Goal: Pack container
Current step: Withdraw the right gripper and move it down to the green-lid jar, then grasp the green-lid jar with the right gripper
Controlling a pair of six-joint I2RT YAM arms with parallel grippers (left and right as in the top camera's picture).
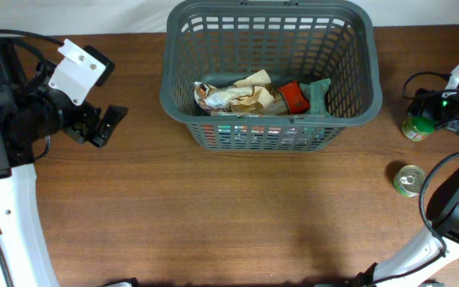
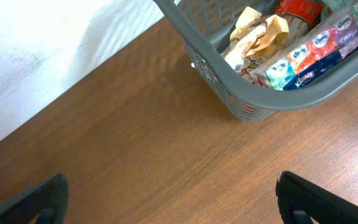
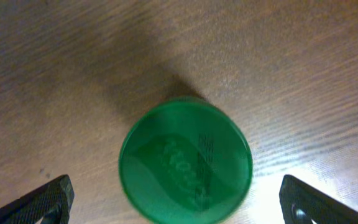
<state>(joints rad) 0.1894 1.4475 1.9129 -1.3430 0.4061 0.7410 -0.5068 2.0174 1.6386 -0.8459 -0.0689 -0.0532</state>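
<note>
The container, a large dark grey slotted basket (image 1: 368, 56), stands at the back middle of the wooden table. It holds a crumpled brown and white bag (image 1: 237, 94), a red package (image 1: 294, 96), a green item (image 1: 319, 96) and tissue packs (image 2: 303, 59). In the left wrist view its rim (image 2: 260, 93) is at the upper right. My left gripper (image 1: 106, 123) is open and empty, left of the basket, above bare wood (image 2: 173, 202). My right gripper (image 3: 185, 205) is open, its fingers on either side of a green-lidded jar (image 3: 185, 160) that stands at the far right (image 1: 415, 127).
A small round tin can (image 1: 409, 180) stands on the table in front of the jar, near the right arm's base. A black cable (image 1: 421, 78) loops from my right gripper. A white wall (image 2: 36, 43) runs behind the table's back edge.
</note>
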